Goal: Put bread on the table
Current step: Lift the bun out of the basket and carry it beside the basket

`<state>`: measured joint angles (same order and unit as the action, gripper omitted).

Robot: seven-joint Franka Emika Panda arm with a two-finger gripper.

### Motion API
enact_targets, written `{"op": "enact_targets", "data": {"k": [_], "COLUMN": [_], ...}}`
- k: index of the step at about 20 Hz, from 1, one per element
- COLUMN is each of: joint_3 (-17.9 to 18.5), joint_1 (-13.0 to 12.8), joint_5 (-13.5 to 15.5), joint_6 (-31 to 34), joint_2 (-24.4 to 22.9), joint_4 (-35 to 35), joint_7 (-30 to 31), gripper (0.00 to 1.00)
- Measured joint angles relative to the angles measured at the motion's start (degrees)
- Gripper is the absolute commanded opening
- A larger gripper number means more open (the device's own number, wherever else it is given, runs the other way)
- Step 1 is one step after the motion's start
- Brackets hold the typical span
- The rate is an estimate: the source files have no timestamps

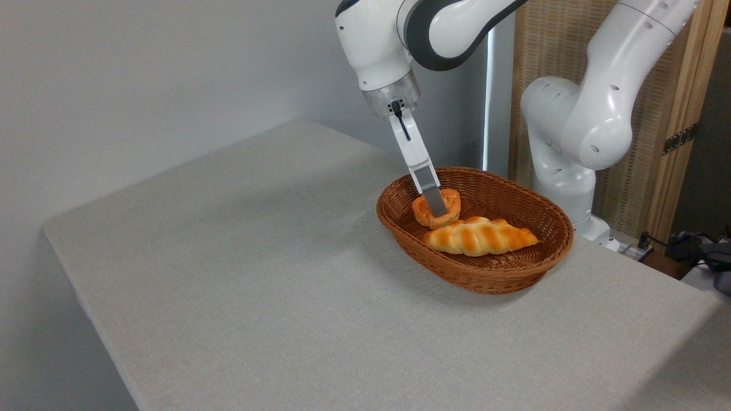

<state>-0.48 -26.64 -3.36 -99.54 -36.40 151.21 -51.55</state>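
The bread point(423, 210), a small round orange-golden bun, sits tilted inside the brown wicker basket point(485, 278) at the right of the table point(257, 257). My gripper point(441, 212) reaches down into the basket from above. One grey finger point(432, 197) reaches down over the bun, and the other finger is hidden behind the bun. The bun is not yet gripped and leans against the braided loaf point(480, 237).
The longer, paler braided loaf lies along the basket's front. The arm's white base point(565, 171) stands behind the basket at the right. Light grey cloth stretches left and forward of the basket. Cables point(691, 245) lie off the table's far right corner.
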Motion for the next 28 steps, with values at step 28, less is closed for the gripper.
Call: {"op": "enact_targets", "data": {"k": [28], "joint_3": [15.64], "joint_1": [-5.36], "joint_5": [-3.26], "joint_6": [10.84], "joint_2": [6.25], "joint_4": [-23.51], "joint_7": [-16.86], "gripper": [0.41]}}
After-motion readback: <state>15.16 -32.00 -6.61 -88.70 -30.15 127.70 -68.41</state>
